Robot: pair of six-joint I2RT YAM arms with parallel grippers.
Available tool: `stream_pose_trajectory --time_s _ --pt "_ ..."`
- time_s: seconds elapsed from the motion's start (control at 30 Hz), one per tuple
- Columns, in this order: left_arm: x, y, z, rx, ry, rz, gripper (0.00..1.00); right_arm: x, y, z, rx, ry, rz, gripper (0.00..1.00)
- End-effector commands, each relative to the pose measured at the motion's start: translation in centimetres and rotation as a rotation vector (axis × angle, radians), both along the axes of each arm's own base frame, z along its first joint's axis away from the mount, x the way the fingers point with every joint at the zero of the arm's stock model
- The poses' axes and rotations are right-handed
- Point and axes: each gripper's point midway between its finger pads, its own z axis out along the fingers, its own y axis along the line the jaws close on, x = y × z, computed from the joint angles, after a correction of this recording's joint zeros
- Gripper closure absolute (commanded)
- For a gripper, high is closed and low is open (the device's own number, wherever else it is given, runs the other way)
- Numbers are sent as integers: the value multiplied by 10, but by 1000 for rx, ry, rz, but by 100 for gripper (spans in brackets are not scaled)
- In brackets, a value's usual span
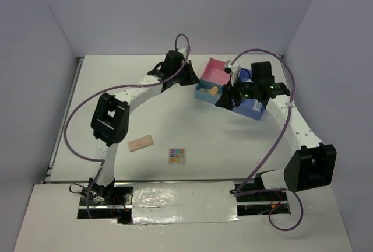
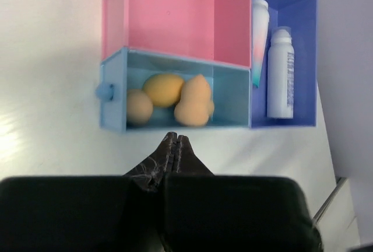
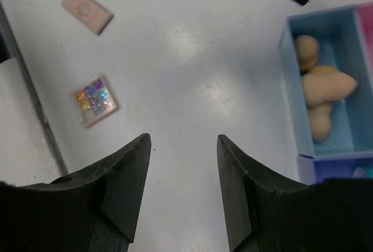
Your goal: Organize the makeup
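Low in the middle of the bench (image 1: 233, 147) lie a square colourful palette (image 1: 177, 156) and a flat peach-brown palette (image 1: 140, 143), both loose. Further up, the right gripper (image 3: 183, 141) hangs spread and empty. The left gripper (image 2: 176, 140) is pressed together on nothing, just beside the tray (image 2: 113, 94) holding sponges (image 2: 165, 88) and bottles (image 2: 280, 74). With both arms so close, either could nudge the tray.

White table (image 1: 233, 153), matte with a faint sheen, even diffuse light. Plain pale lavender-grey walls box it in: back wall (image 1: 175, 7), left wall (image 1: 29, 88), right wall (image 1: 341, 42). Thin metal rail (image 1: 63, 118) along table's left edge. Crinkled silvery tape strip (image 1: 180, 196) at near edge
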Motion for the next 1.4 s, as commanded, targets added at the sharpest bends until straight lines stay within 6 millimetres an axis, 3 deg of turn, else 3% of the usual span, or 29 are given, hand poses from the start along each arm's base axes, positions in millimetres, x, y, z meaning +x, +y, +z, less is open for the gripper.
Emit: stream_pose_trajectory --time_s 0.0,0.1,0.13,0.17,0.2,0.23,0.27,0.3,0.33,0.37,0.4,0.43,0.47,0.5,0.53,0.57,0.6,0.67,0.7,0.93,1.17,1.37 --pt "-9 36 75 41 -180 33 100 -32 30 6 -6 -5 226 43" --pt "-29 79 73 98 -192 87 100 -47 49 -7 -45 20 305 43" --pt "-39 99 51 136 -147 108 100 -59 64 -12 -67 31 353 44" --pt "-49 112 69 133 -179 126 100 -67 72 -19 -77 57 375 44" --pt "-55 128 65 162 -174 151 92 -73 79 -27 -90 86 398 44" --pt "-65 149 43 199 -127 179 84 -89 97 -32 -102 95 458 44" --pt "-78 163 59 201 -157 198 78 -95 101 -41 -133 121 453 44" --pt "-84 179 56 224 -152 234 64 -100 110 -50 -155 127 470 44" --pt "-100 200 57 237 -157 278 56 -118 126 -57 -185 126 525 44" --pt "-111 211 57 247 -147 298 42 -118 129 -69 -247 141 480 44" --pt "-117 229 55 275 -148 362 36 -125 134 -84 -290 176 501 43" --pt "-133 246 57 274 -161 406 30 -142 148 -87 -314 178 558 42" --pt "-142 256 56 278 -156 439 26 -145 151 -95 -357 185 551 38" --pt "-150 272 45 303 -139 493 18 -152 157 -105 -384 212 556 36" --pt "-161 280 57 283 -171 529 15 -158 162 -109 -403 205 562 33" --pt "-170 287 54 292 -161 548 13 -170 169 -114 -428 195 585 27" --pt "-177 296 46 309 -146 578 11 -166 174 -118 -455 165 538 25" --pt "-189 303 52 293 -162 613 11 -177 184 -127 -495 158 543 18" --pt "-196 307 45 303 -142 618 11 -174 187 -129 -509 154 503 17" --pt "-223 320 43 296 -138 676 11 -161 204 -152 -625 42 333 10" --pt "-231 334 53 344 -159 720 8 -155 209 -172 -695 9 298 9" --pt "-231 335 54 352 -161 723 8 -147 209 -176 -717 -33 302 9"
